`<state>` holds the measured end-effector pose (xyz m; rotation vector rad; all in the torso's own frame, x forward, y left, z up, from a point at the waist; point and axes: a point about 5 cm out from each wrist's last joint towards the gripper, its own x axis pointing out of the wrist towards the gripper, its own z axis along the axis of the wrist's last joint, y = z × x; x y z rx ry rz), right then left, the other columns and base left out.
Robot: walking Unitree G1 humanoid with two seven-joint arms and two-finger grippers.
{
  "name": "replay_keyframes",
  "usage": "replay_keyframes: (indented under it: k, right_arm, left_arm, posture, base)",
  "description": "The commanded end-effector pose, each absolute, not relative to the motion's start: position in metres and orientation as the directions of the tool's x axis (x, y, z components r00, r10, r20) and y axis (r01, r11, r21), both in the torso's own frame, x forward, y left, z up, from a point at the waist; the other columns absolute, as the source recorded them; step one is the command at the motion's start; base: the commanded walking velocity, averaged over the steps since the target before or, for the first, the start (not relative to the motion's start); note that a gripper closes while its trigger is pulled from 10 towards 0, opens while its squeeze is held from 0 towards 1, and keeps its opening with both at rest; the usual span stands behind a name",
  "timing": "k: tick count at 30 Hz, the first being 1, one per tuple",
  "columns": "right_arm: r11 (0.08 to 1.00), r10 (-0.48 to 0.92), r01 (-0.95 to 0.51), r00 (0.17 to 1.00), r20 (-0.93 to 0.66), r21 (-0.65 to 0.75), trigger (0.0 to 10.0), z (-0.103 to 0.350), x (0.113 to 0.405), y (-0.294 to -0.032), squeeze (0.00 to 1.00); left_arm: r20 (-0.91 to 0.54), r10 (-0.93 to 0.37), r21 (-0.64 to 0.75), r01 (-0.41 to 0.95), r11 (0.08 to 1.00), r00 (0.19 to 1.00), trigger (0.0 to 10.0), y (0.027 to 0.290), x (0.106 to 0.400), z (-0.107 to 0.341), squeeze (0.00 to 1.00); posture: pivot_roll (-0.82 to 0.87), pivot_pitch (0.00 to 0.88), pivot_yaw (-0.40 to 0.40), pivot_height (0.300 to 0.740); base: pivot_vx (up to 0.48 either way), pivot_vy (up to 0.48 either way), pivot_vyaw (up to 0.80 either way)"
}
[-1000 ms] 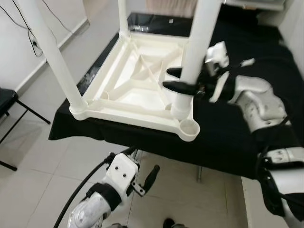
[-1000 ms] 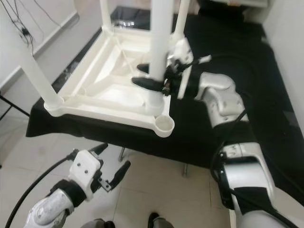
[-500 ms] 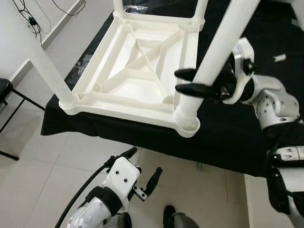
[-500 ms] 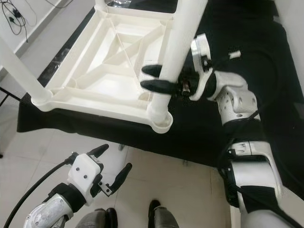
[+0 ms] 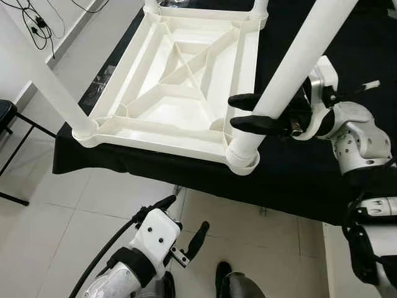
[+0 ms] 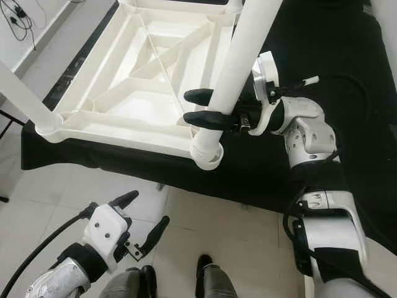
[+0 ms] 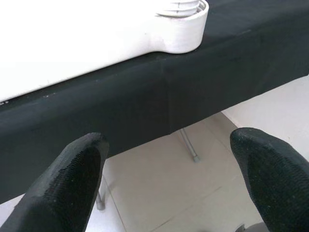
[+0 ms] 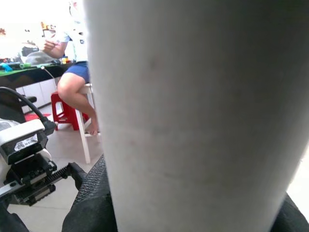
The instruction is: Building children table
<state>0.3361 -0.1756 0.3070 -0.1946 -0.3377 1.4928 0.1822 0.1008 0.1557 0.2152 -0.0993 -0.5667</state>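
A white plastic child's table (image 5: 180,81) lies upside down on a black-draped table (image 5: 298,180). One white leg (image 5: 49,81) stands in its near left corner, and the stubs of two more show at the far corners. My right gripper (image 5: 236,111) is shut on a fourth white leg (image 5: 298,56), low on the tube. That leg leans to the right, and its ribbed lower end sits in the near right corner socket (image 5: 243,162). The tube (image 8: 193,111) looms close in the right wrist view. My left gripper (image 5: 185,215) hangs open and empty over the floor below the table's front edge.
A black chair (image 5: 6,118) stands at the far left, near cables on the wall. The draped table's front edge and metal leg (image 7: 188,145) are close ahead of the left gripper. A seated person (image 8: 72,77) and a red stool (image 8: 65,113) are off to my left. White tiles lie below.
The right gripper carried the leg's lower end from inside the frame into the near right corner socket, and the leg now leans right. The head camera tipped downward. The left arm stayed low.
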Motion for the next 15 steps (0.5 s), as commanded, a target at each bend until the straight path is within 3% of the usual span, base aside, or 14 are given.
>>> replay_keyframes:
  k: [1, 15]
  right_arm:
    - [0.08, 0.995, -0.938, 0.054, 0.084, -0.338, 10.0, 0.303, 0.336, -0.176, 0.0]
    - [-0.009, 1.0, -0.938, 0.002, -0.031, -0.347, 10.0, 0.298, 0.325, -0.174, 0.0]
  left_arm:
    - [0.011, -0.545, 0.232, 0.528, 0.817, 0.839, 10.0, 0.103, 0.178, 0.154, 0.0]
    - [0.108, -0.624, 0.244, 0.588, 0.772, 0.774, 10.0, 0.099, 0.168, 0.171, 0.0]
  posture:
    - [0.15, 0.366, 0.017, 0.74]
    - [0.14, 0.36, 0.01, 0.74]
  base:
    - [0.0, 0.0, 0.0]
    - [0.0, 0.0, 0.0]
